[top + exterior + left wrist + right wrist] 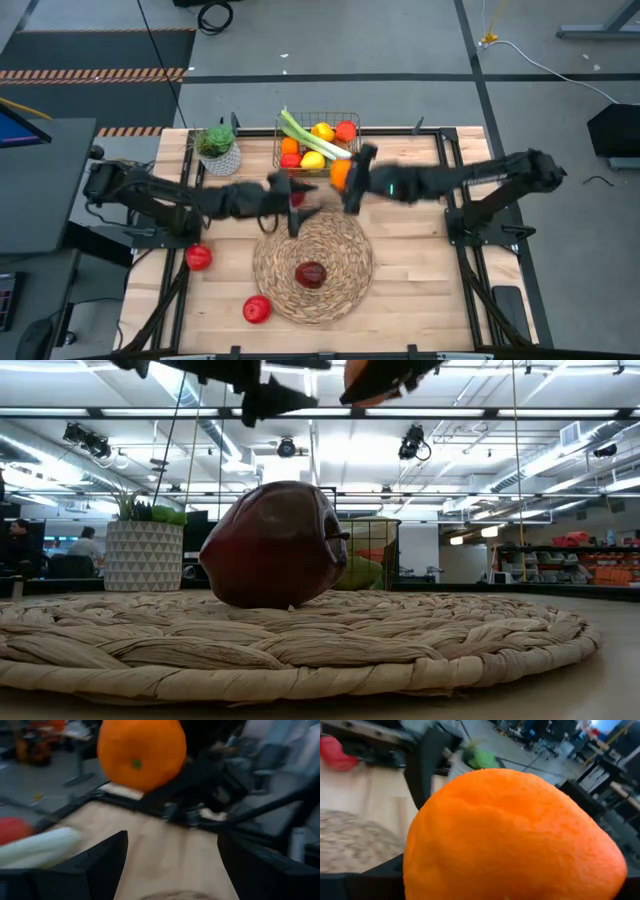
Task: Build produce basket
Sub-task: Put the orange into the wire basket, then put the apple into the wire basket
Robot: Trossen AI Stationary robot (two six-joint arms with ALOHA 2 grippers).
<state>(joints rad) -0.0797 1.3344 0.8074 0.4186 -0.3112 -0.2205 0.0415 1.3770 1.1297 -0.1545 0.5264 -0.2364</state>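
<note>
The wire basket [318, 122] stands at the table's far middle and holds a leek [312, 140], lemons, oranges and red fruit. My right gripper [345, 178] reaches in from the right, shut on an orange [340, 176] that hangs in the air just in front of the basket. The orange fills the right wrist view [510, 840]. My left gripper [292, 212] hovers over the far edge of the round woven mat [345, 290], open and empty; its fingers [100, 865] point toward the orange [141, 752]. A dark red apple [310, 273] rests on the mat. My right gripper pinches the orange between its two fingers, which come from the table's right side, about level and tipped slightly down. The orange [362, 378] is lifted clear, high above the table. The fruit itself hides the contact spots in the right wrist view.
Two red apples [199, 257] [257, 309] lie on the wood left of the mat. A white pot with a green plant [218, 148] stands left of the basket. The two grippers are close together, just in front of the basket.
</note>
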